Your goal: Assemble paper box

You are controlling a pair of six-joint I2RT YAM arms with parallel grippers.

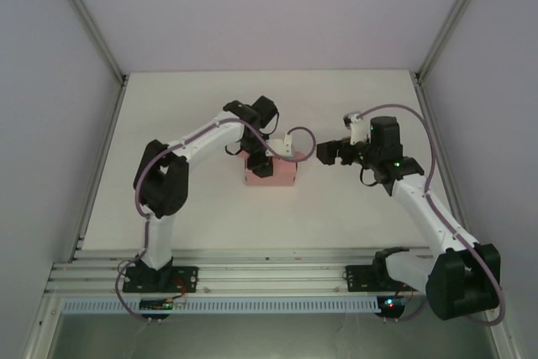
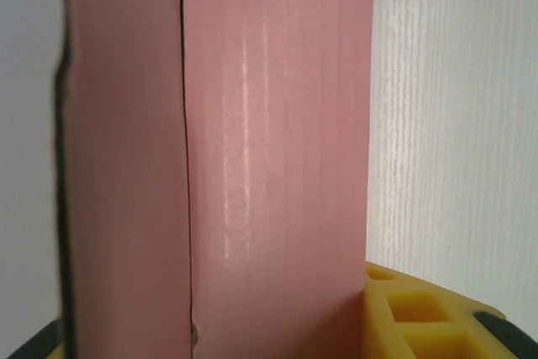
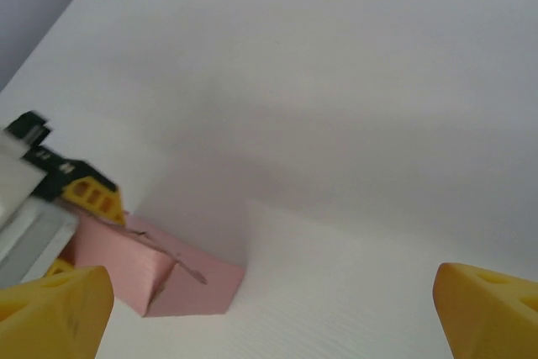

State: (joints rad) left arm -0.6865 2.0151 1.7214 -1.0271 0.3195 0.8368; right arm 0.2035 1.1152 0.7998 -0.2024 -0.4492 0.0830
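A white, flat tabletop (image 1: 185,98) spreads beneath my right gripper (image 1: 319,155) and out on every side of it. Plain pale lilac wall panels (image 1: 252,6) stand beyond it and to either side, joined by slim silver metal corner posts (image 1: 88,18). Behind it, along the table's near edge, run silver slotted aluminium rails (image 1: 269,271) and a white comb-toothed plastic strip (image 1: 269,304).

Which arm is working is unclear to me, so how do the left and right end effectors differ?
The left end effector is closed on the pink paper box; the right end effector holds nothing. The left's jaws stand partly closed, the right's wide open. The left sits over the box, the right beside it, apart. Both have yellow fingers.
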